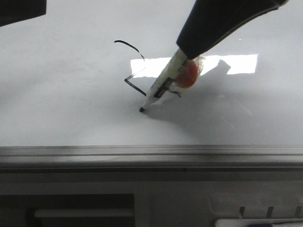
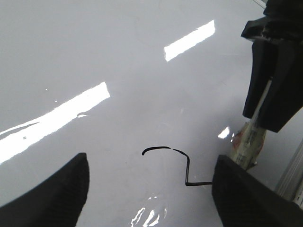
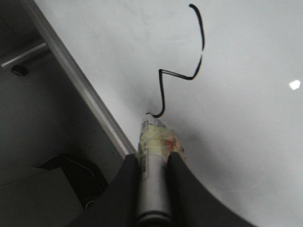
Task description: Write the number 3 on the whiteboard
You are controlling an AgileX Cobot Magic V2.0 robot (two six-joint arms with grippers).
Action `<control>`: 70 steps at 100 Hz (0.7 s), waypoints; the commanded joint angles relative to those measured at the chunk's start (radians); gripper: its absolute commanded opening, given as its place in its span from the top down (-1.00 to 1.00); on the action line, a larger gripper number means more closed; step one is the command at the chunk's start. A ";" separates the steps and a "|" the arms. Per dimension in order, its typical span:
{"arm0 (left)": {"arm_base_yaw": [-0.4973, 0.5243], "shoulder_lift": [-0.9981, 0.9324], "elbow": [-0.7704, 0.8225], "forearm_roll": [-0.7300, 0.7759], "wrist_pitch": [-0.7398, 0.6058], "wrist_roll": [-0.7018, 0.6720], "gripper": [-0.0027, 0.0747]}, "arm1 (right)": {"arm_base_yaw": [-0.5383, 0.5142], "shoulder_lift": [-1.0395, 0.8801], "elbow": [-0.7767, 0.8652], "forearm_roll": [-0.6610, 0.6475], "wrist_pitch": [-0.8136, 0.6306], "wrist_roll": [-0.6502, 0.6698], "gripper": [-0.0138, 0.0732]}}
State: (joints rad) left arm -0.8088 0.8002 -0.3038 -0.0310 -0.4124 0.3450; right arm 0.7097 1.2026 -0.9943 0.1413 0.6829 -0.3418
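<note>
- Currently the right gripper (image 1: 182, 59) is clamped on a marker (image 1: 163, 82), which slants down and to the left, its black tip touching the whiteboard (image 1: 57, 94).
- From the right wrist, the jaws press against both sides of the marker's (image 3: 152, 189) grey barrel, and yellowish tape with a red patch (image 3: 161, 142) wraps the barrel just ahead of them.
- The number 3 (image 1: 135, 71) is only partly drawn: a curved top stroke, an angular kink at mid-height, then a lower line running to the marker tip.
- In the right wrist view the same black line (image 3: 182, 66) ends at the pen tip, close to the board's grey metal rail (image 3: 85, 90).
- The left gripper (image 2: 147, 189) hangs above the board with its jaws spread wide and nothing between them; the drawn line (image 2: 175, 163) shows in the gap.
- Bright rectangular light reflections (image 1: 236, 64) lie on the glossy surface behind the marker.
- The rail (image 1: 151, 153) runs along the board's near edge in the front view.
</note>
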 commanded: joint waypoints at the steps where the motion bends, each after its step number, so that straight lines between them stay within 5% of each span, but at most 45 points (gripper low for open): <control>1: -0.006 -0.006 -0.026 -0.011 -0.073 -0.013 -0.34 | 0.017 0.023 -0.020 -0.013 -0.127 0.004 0.82; 45: -0.006 -0.006 -0.026 -0.003 -0.071 -0.013 -0.34 | 0.104 0.012 -0.058 -0.003 -0.141 0.004 0.82; 70: -0.006 0.000 -0.026 0.158 -0.016 -0.014 -0.34 | 0.155 -0.081 -0.058 -0.003 -0.112 0.004 0.82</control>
State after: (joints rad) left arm -0.8088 0.8002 -0.3038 0.0861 -0.3846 0.3450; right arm 0.8616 1.1719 -1.0164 0.1410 0.6131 -0.3418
